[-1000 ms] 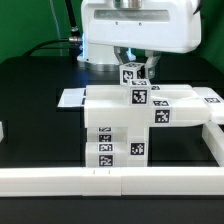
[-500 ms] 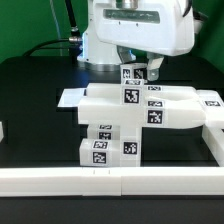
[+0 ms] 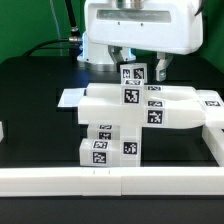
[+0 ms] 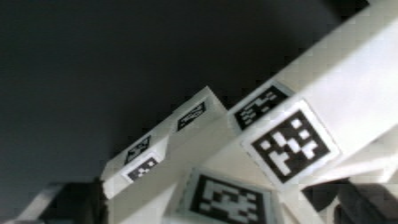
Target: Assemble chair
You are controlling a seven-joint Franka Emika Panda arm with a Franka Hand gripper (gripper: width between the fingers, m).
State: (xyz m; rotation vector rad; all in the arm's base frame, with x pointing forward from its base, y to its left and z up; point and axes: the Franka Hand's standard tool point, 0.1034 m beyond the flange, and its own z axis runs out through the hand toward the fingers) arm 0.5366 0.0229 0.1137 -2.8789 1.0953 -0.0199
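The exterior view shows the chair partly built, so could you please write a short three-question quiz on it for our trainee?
1. True or false: the gripper is clamped shut on the small tagged block at the top of the chair assembly.
2. Multiple choice: the long white border rail runs along which side of the black table in the exterior view? A) the near edge B) the far edge C) the middle.
3. Fill in: each white chair piece carries small black-and-white square ____.

Key: 1 false, the fingers stand apart on either side of the block; 2 A; 3 tags.
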